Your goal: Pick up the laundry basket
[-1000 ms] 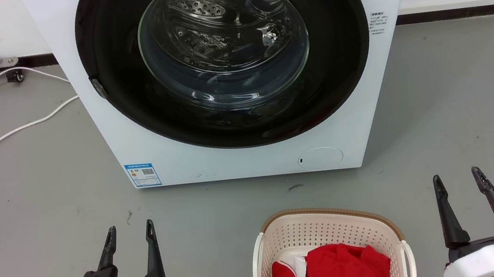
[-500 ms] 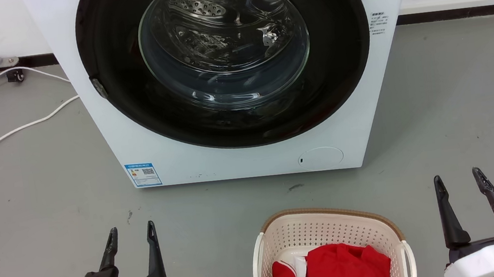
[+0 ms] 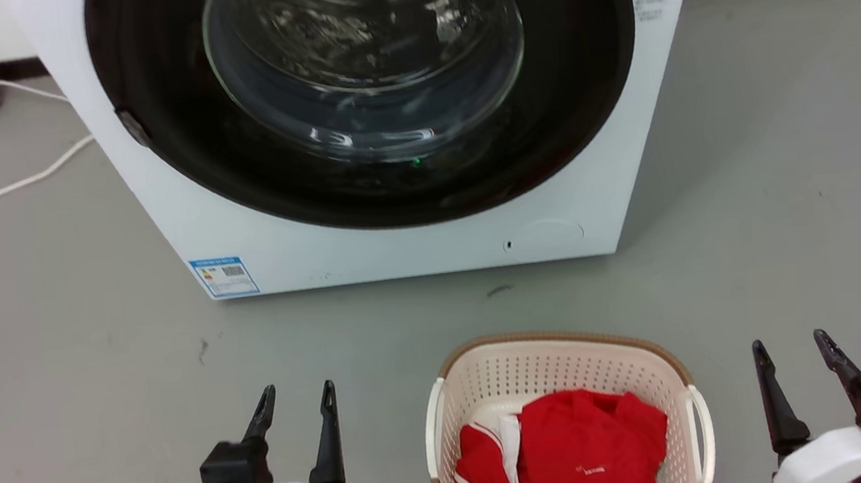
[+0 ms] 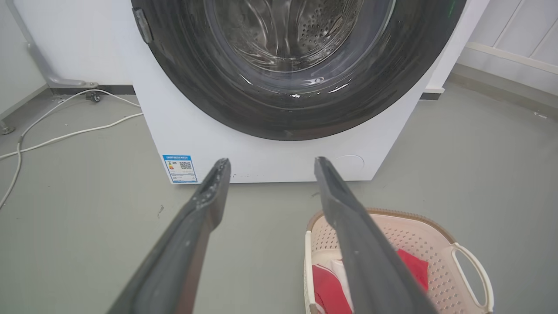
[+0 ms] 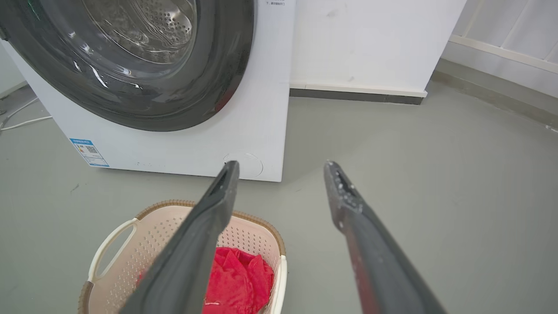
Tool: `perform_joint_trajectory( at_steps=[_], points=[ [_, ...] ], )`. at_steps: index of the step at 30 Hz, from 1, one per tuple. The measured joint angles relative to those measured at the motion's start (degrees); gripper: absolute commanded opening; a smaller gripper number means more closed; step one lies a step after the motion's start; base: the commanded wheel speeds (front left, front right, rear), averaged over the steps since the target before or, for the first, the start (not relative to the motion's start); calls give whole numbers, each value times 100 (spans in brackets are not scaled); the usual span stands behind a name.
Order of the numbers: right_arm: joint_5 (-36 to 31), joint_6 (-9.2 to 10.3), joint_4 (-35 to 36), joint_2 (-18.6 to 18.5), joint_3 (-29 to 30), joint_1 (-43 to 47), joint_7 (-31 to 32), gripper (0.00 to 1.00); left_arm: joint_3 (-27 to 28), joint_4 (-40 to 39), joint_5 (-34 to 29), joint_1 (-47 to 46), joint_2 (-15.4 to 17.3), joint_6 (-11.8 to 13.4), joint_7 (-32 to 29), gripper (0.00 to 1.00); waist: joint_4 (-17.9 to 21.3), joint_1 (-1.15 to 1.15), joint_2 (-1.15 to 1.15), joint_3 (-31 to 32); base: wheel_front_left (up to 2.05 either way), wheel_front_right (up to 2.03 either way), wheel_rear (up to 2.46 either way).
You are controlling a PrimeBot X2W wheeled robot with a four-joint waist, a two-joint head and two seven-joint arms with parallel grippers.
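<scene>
The washing machine (image 3: 367, 253) is looked down on steeply from the head camera, close before it. It is looked down on at a slant from both wrist cameras, held above basket height: the left before its blue label (image 3: 224, 276), the right off its opposite corner. Its front and the laundry basket (image 3: 566, 360) before it are shared by all views.

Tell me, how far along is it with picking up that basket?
Barely begun. The basket sits on the floor before the washing machine, red clothes inside. The left gripper and right gripper hang open either side of it, touching nothing. Left to do: grip the handles and lift.
</scene>
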State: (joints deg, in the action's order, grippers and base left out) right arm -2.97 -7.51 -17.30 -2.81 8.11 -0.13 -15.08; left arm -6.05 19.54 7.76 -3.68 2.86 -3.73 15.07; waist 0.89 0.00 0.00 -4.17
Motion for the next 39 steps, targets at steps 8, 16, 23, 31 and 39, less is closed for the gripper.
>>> perform_joint_trajectory(
  at_steps=[8, 16, 23, 31, 39],
  points=[
    [-214, 0, -1161, 0, -197, -845, 0, 100, -208, 1120, 125, -932, 0, -183, 0, 100, 249, 0, 0, -785, 0, 0, 0],
    [-367, 0, -2091, -3, -134, -1657, -1, 100, -308, 1869, 98, -1719, -3, -290, 0, 100, 472, 1, 0, -1574, 0, 0, 0],
    [-411, 0, -2737, -3, -182, -2326, -1, 100, -469, 2485, 37, -2439, -2, -345, 0, 100, 643, 1, 0, -2241, 0, 0, 0],
    [-301, 0, -3290, -2, -444, -2944, 0, 100, -657, 3095, 5, -3138, 92, -361, 1, 100, 807, 2, 0, -2979, 0, 0, 0],
    [-53, 0, -3549, -3, -727, -3366, -1, 100, -940, 3517, 92, -3666, 220, -366, 0, 100, 957, 1, 0, -3574, 0, 0, 0]
  ],
)
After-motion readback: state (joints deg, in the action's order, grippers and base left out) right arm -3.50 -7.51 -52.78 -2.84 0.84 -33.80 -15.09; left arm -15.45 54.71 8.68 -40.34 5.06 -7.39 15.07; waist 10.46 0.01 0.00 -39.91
